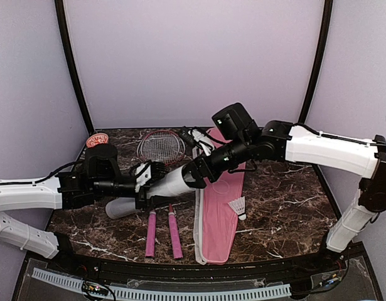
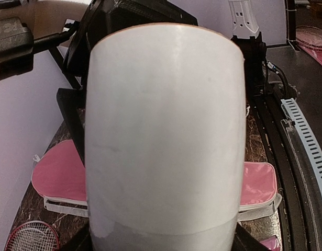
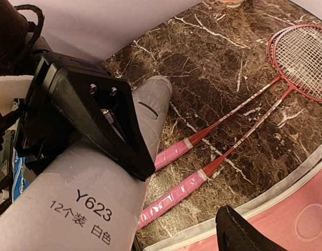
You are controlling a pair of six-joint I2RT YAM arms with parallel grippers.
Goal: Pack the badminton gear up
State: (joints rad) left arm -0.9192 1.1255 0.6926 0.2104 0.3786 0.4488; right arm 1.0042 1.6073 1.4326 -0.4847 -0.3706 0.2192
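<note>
The long white tube (image 1: 169, 185) hangs tilted over the table, printed "Y623" near its upper end (image 3: 71, 204). My left gripper (image 1: 144, 187) is shut on its middle, and the tube (image 2: 163, 130) fills the left wrist view. One left finger (image 3: 98, 115) presses on its side. My right gripper (image 1: 196, 172) is at the tube's upper end, open. Only one of its fingers (image 3: 244, 232) shows, apart from the tube. Two red rackets (image 1: 161, 145) with pink handles (image 3: 174, 196) lie under the tube. The pink cover (image 1: 221, 207) lies to their right, with a shuttlecock (image 1: 238, 205) on it.
A small red-patterned round cap (image 1: 98, 139) sits at the back left corner. The marble table (image 1: 287, 200) has curtain walls on three sides. A cable track (image 1: 180, 291) runs along the near edge. The cover's open white-edged mouth (image 3: 239, 219) lies just below my right gripper.
</note>
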